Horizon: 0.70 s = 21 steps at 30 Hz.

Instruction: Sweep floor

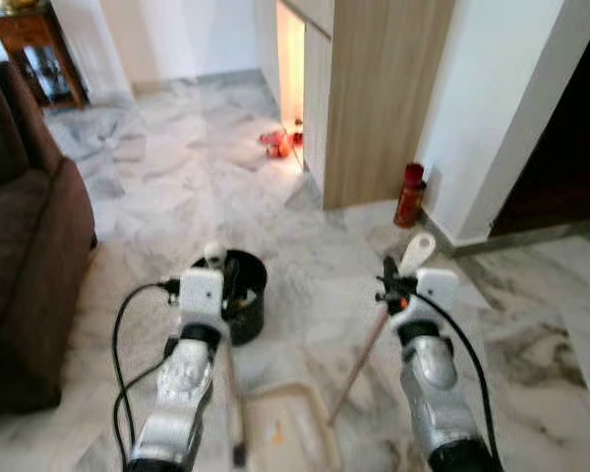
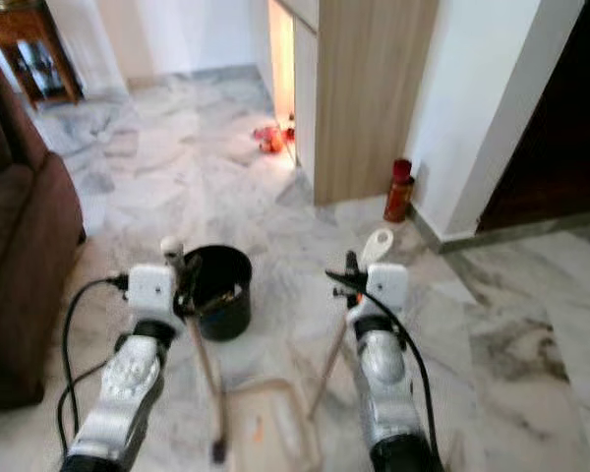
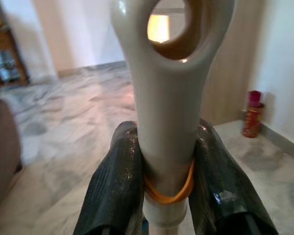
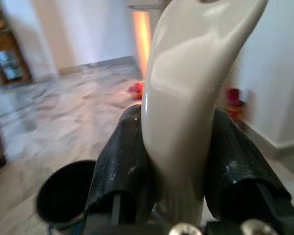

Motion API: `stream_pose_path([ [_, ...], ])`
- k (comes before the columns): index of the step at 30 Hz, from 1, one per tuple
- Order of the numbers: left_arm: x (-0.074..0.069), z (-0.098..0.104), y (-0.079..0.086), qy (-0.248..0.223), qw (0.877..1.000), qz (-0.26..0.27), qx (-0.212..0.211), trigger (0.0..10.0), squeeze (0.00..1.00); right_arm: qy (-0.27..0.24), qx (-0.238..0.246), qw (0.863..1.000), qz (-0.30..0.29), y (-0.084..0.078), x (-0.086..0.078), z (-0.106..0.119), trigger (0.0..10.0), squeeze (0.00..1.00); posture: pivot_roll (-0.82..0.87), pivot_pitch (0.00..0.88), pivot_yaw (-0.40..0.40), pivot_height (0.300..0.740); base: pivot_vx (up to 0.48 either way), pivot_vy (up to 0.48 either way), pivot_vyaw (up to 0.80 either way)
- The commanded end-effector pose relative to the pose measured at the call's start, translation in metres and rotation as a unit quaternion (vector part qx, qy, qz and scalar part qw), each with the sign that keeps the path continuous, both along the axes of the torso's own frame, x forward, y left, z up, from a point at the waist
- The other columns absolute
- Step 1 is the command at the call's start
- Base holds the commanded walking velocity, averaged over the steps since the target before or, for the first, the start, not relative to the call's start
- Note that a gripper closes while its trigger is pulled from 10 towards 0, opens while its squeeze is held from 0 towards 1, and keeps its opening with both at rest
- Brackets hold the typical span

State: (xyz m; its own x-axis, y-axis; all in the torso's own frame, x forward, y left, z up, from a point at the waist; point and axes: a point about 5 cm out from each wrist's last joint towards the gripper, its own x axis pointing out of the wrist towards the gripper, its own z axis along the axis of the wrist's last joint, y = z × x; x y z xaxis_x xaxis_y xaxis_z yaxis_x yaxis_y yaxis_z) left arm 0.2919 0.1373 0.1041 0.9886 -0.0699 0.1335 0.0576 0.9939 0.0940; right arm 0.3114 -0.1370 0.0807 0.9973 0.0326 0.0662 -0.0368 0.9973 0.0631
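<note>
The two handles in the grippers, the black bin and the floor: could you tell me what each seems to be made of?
Left handle: glossy cream plastic, judging by its moulded hanging hole and highlights. Right handle: the same glossy cream look, probably plastic. Black bin: likely plastic, dull sheen; not certain. Floor: polished grey-veined marble or marble-look tile, with faint reflections.

Two silver arms are showing at lower frame, the left arm [image 1: 182,393] and right arm [image 1: 435,398], each wearing white wrist housings, trailing looping black cables.
</note>
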Motion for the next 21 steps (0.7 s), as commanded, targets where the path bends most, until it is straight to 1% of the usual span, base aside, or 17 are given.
stream_pose_path([
  [1, 0.0023, 0.0097, 0.0019, -0.022, 1.0, 0.001, 0.014, 10.0, 0.0, -0.02, 0.022, 1.0, 0.001, 0.005, 0.0033, 0.0097, 10.0, 0.0, 0.14, 0.0, 0.04, 0.74, 0.0, 0.304, 0.8],
  [4, 0.0025, 0.0098, 0.0014, -0.022, 1.0, 0.001, 0.015, 10.0, 0.0, -0.021, 0.022, 1.0, 0.001, 0.0053, 0.0033, 0.0098, 10.0, 0.0, 0.14, 0.0, 0.041, 0.74, 0.0, 0.3, 0.57],
  [5, 0.0028, 0.0098, 0.001, -0.022, 1.0, 0.0, 0.014, 10.0, 0.0, -0.02, 0.028, 0.999, -0.002, 0.0042, 0.0035, 0.0096, 10.0, 0.0, 0.14, 0.0, 0.042, 0.74, 0.0, 0.3, 0.0],
  [11, 0.003, 0.0097, 0.0003, -0.022, 1.0, -0.003, 0.013, 10.0, 0.0, -0.022, 0.027, 0.999, -0.003, 0.0036, 0.0038, 0.01, 10.0, 0.0, 0.14, 0.0, 0.044, 0.74, 0.0, 0.295, 0.0],
  [21, 0.0027, 0.0114, -0.0023, -0.028, 0.999, -0.009, 0.014, 10.0, 0.0, -0.021, 0.03, 0.999, 0.003, 0.0055, 0.0048, 0.0104, 10.0, 0.0, 0.14, 0.0, 0.044, 0.74, 0.0, 0.0, 0.0],
])
